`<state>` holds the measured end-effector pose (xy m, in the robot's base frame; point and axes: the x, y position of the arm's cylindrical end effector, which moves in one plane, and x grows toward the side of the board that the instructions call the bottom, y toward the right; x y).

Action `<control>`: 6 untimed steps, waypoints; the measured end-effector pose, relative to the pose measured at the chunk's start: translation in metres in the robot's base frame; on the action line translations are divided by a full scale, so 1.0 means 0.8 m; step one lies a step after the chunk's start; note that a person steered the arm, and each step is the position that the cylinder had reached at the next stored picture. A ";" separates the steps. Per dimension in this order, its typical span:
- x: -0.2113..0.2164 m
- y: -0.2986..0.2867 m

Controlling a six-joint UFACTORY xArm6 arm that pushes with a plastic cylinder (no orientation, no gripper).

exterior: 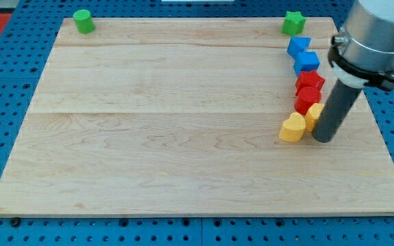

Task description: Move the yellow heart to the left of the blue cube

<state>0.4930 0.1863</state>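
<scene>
The yellow heart (293, 128) lies at the view's right, at the lower end of a column of blocks. The blue cube (307, 62) sits higher in that column, below another blue block (297, 46). Two red blocks (310, 81) (308, 98) lie between the blue cube and the yellow ones. A second yellow block (312, 115) touches the heart's upper right and is partly hidden by my rod. My tip (323, 139) rests on the board just right of the yellow heart, close to the second yellow block.
A green cylinder (83, 21) stands at the top left corner of the wooden board (183, 137). A green star (293, 23) stands at the top right. The arm's grey housing (378, 34) hangs over the right edge.
</scene>
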 end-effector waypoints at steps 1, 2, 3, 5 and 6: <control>-0.011 -0.029; -0.008 -0.054; 0.009 -0.069; -0.018 -0.151; -0.051 -0.169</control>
<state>0.4520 0.0514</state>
